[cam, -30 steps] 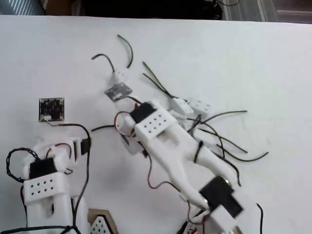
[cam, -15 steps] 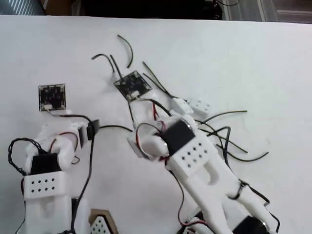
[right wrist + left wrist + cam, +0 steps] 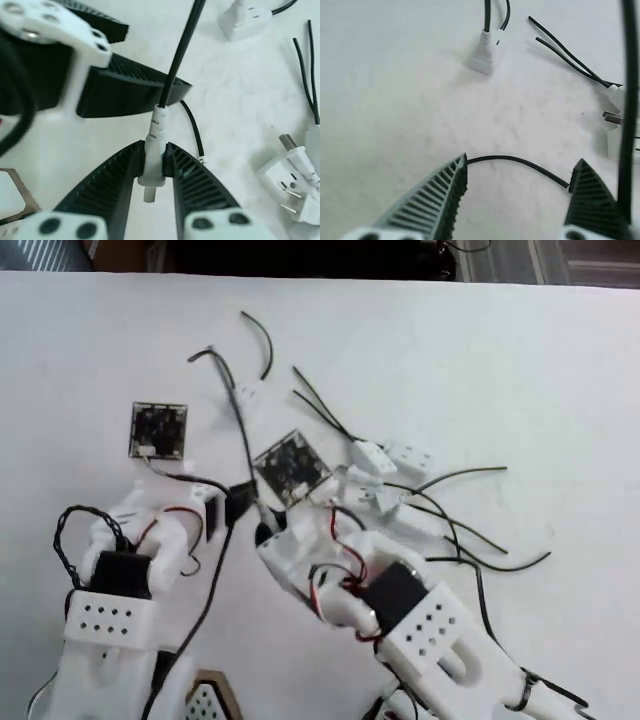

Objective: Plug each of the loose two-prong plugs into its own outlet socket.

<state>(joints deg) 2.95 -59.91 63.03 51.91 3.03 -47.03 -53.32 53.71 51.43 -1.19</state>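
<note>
Two grippers sit close together over the white table (image 3: 520, 360), almost nose to nose. The right gripper (image 3: 155, 148) is pinching a small white plug (image 3: 151, 167) between its ribbed fingers (image 3: 200, 190). The plug stands lengthwise in the grip, with a short stub sticking back toward the wrist. Its black cord (image 3: 182, 45) runs straight out past the fingertips.

Directly ahead of that gripper, and right up against the cord as seen from the right wrist, are the dark fingers of the left gripper (image 3: 228, 505). Whether they actually touch the cord I cannot tell.

The left gripper is spread wide and holds nothing. On the table between its two fingers (image 3: 437, 197) lies a thin black wire (image 3: 520, 162), spanning the whole gap as seen from the left wrist. Well beyond its fingertips a white cord-end piece (image 3: 482, 57) rests on the table with black leads coming off it. Whether that is a plug or a socket I cannot make out from here.

Off to one side of the right gripper, near it but apart, is a cluster of loose white plugs (image 3: 300, 170). Their metal prongs (image 3: 285, 141) are bare, and more thin black leads (image 3: 305, 75) trail away just beside them.
</note>
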